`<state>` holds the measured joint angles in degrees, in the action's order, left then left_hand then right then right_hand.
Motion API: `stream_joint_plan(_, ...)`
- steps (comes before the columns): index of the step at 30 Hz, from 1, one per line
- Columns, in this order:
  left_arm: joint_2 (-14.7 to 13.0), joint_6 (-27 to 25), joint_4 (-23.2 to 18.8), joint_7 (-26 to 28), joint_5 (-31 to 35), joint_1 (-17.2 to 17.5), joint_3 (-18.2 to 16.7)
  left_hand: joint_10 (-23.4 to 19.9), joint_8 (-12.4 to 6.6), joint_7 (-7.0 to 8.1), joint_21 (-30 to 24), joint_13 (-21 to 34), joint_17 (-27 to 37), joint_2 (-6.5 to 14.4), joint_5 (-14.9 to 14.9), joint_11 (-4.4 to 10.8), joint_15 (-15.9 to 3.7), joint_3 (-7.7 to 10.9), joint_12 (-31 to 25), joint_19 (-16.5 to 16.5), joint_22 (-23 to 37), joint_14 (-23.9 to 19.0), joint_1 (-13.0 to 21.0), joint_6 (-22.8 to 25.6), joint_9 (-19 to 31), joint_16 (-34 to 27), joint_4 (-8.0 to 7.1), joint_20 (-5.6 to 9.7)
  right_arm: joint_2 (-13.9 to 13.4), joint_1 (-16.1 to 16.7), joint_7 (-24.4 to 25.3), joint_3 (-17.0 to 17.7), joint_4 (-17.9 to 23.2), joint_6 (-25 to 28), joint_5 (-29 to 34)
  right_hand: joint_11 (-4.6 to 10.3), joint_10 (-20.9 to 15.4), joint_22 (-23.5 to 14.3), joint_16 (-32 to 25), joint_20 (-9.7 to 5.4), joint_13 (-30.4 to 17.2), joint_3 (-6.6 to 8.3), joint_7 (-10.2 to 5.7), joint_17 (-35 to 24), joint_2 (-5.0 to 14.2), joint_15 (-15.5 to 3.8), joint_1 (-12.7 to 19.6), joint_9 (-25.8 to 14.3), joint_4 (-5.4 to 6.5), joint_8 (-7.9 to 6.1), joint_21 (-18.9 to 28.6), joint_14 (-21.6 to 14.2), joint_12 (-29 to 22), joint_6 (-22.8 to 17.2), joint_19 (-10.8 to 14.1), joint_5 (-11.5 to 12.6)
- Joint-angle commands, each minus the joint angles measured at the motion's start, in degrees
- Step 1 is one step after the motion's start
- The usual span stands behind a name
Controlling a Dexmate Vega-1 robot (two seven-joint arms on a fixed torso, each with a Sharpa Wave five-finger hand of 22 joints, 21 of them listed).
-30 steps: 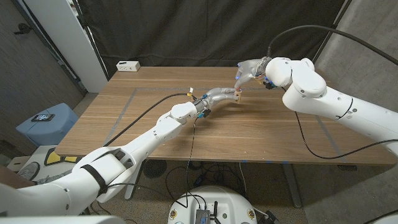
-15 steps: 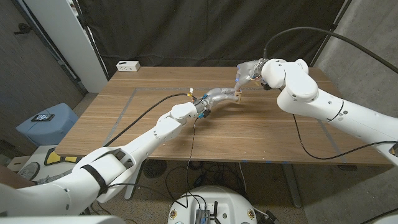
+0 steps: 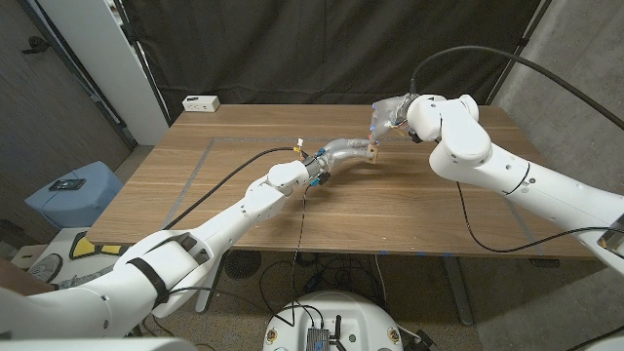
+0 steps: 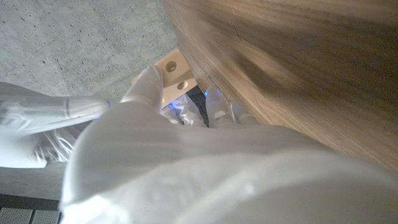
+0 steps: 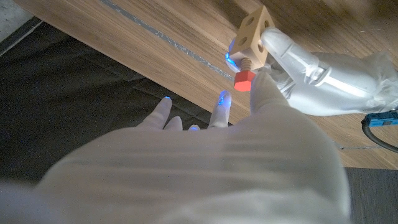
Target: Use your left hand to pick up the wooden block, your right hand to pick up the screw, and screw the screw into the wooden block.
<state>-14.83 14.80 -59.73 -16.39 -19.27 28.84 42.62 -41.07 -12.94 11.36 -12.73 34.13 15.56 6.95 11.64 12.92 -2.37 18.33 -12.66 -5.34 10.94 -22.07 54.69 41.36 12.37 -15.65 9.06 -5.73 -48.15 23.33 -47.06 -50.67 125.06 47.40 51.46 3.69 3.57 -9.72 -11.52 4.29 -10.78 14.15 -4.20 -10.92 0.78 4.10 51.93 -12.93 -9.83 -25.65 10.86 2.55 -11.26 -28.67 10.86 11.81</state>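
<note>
A: In the head view, where does the wooden block (image 3: 373,149) sit?

B: Over the far middle of the table (image 3: 409,210), held up in the fingertips of the left hand (image 3: 349,149). The right hand (image 3: 388,116) is just above and behind it, reaching down toward its top. I can't make out the screw from here; it is too small.

A: And the left wrist view?

B: It looks past the back of the left hand (image 4: 186,149), with the wooden block (image 4: 176,70) at the fingertips (image 4: 144,84), gripped, two round holes facing the camera. Some of the picture is blurred.

A: Does the right wrist view settle the screw?

B: Yes. The screw (image 5: 244,76) has a red head and a threaded shank, and the shank's tip already sits in a face of the wooden block (image 5: 252,32). Its long axis runs straight out of that face toward the right hand (image 5: 205,155). One right fingertip (image 5: 261,84) touches the red head; the others are spread. That is only a touch, not a pinch.

A: So what does the next move turn on?

B: I'd judge on that axis: the right hand is the nearer one and must turn about the screw's line while the left holds the block steady.
</note>
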Motion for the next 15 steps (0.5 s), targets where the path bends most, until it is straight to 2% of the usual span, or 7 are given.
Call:
stream_joint_plan(1,-0.08,-0.06,-0.37,0.08,-0.06,0.26,0.06,-0.1,-0.27,-0.09,-0.19,0.23,0.32,0.24,0.36,-0.37,-5.41,0.04,-0.46,0.14,0.17,-0.64,-0.24,0.41,0.35,-0.22,-0.26,-0.28,1.39,2.03,-3.21,1.79,-0.54,-1.83,4.75,0.16,-0.22,-0.13,-0.28,0.0,-0.29,0.4,0.05,-0.07,-0.36,0.0,0.76,-0.34,-0.13,-0.51,0.36,-0.51,-0.17,-0.82,0.48,-0.19)
stream_joint_plan(15,-0.15,-0.03,-0.75,-0.1,-0.12,0.52,0.16,-0.08,-0.24,-0.07,-0.19,0.22,0.31,0.23,0.36,-0.36,-5.43,0.06,-0.46,0.15,0.17,-0.69,-0.3,0.34,0.35,-0.21,-0.3,-0.27,3.17,4.22,-5.16,4.08,-1.37,-4.13,8.19,0.46,-0.42,-0.13,-0.33,-0.07,-0.31,0.61,-0.19,-0.07,-0.64,0.1,1.38,-0.8,0.0,-1.44,0.41,-0.91,-0.13,-2.23,0.78,-0.42)
